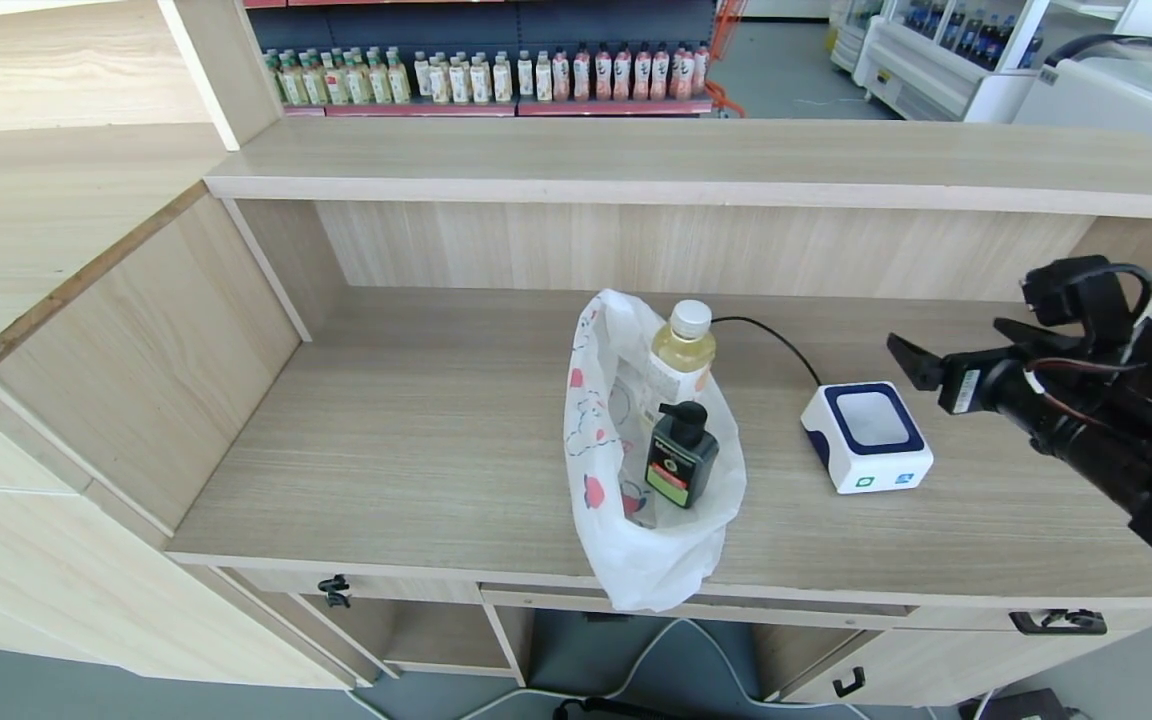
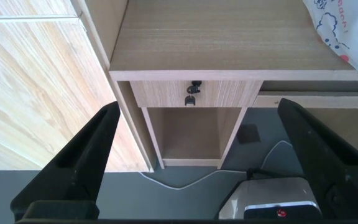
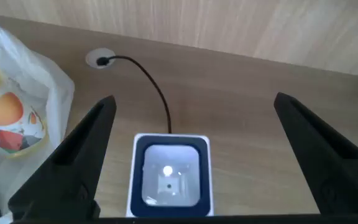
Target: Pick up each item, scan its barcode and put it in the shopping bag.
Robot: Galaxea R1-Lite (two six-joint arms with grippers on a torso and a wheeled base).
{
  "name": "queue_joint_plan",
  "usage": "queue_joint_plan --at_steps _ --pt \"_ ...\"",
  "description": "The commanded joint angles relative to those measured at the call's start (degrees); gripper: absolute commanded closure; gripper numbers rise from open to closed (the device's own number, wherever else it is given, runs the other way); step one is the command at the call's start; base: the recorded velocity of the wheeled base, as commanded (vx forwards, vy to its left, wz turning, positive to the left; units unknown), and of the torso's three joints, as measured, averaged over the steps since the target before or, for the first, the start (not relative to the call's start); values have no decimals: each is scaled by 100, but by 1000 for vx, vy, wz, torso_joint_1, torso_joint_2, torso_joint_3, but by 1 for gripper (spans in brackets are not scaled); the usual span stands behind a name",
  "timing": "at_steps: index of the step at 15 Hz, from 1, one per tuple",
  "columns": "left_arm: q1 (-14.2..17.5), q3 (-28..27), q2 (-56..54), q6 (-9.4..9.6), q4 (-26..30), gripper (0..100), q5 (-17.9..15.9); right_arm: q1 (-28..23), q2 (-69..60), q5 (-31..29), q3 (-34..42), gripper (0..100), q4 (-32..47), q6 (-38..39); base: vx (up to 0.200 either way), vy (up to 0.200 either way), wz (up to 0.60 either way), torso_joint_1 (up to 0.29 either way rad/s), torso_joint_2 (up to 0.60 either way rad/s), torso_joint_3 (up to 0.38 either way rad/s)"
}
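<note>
A white shopping bag (image 1: 636,520) with red prints stands open at the counter's front middle. Inside it are a tea bottle (image 1: 682,352) with a white cap and a black pump bottle (image 1: 681,458). The white and blue barcode scanner (image 1: 866,436) sits to the bag's right, its black cable running back into a round hole in the counter top. My right gripper (image 1: 966,352) hangs open and empty above the counter just right of the scanner (image 3: 169,175). My left gripper (image 2: 197,165) is open and empty, low beside the counter's front, with the bag's edge (image 2: 337,28) in its view.
The wooden counter (image 1: 416,440) has a raised back shelf (image 1: 696,160) and a side wall on the left. Keyed drawers (image 2: 193,93) and an open cubby lie under the front edge. Shelves of drink bottles (image 1: 486,75) stand far behind.
</note>
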Motion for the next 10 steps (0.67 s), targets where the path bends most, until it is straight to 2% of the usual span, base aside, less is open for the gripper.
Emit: queue_joint_plan --at_steps 1,4,7,10 --pt "3 0 -2 0 2 0 -1 -458 -796 -52 700 0 -10 41 0 0 0 0 0 0" --pt "3 0 -2 0 2 0 -1 -581 -1069 -70 946 0 -10 164 0 0 0 0 0 0" --pt "3 0 -2 0 2 0 -1 -818 -1499 -96 1702 0 -10 164 0 0 0 0 0 0" --pt "3 0 -2 0 2 0 -1 -845 -2071 -105 2378 0 8 164 0 0 0 0 0 0"
